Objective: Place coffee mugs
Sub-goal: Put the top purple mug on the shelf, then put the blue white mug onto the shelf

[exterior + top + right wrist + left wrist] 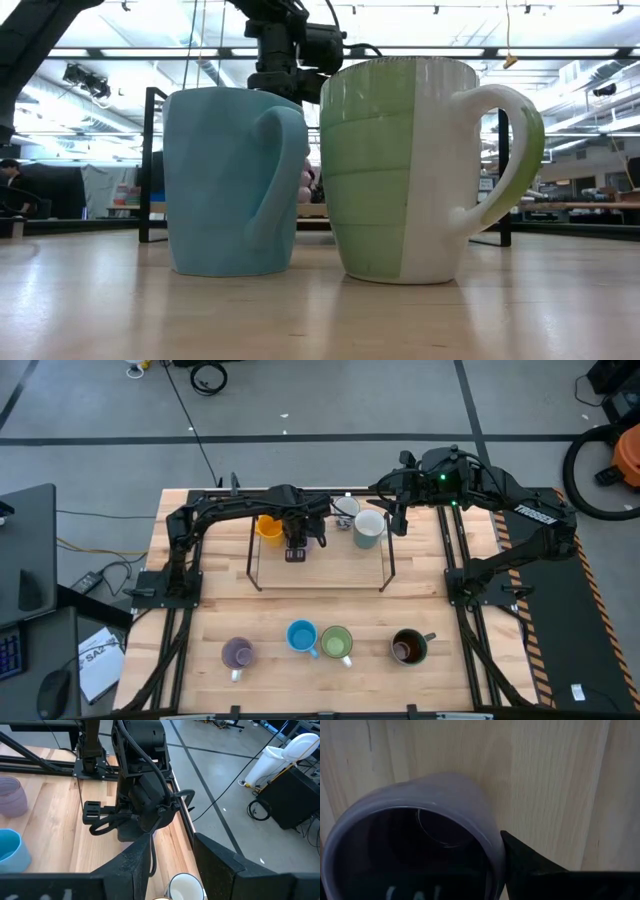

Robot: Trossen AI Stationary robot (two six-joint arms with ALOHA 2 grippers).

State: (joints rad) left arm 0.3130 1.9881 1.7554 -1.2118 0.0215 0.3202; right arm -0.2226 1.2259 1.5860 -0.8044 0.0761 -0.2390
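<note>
From above, four mugs line the near edge of the tabletop [210, 600]: lavender mug [237, 654], blue mug [301, 636], green mug [336, 644], dark brown mug [408, 647]. Further back, the left tool [297, 543] hangs beside the orange mug [268, 527]; its wrist camera reveals what the overhead hides, one finger [530, 865] pressed against a second lavender mug [415, 845], so it looks clamped on the rim. The right tool [392, 515] sits by the pale grey-white mug [368, 528], fingers apart with nothing between them.
</note>
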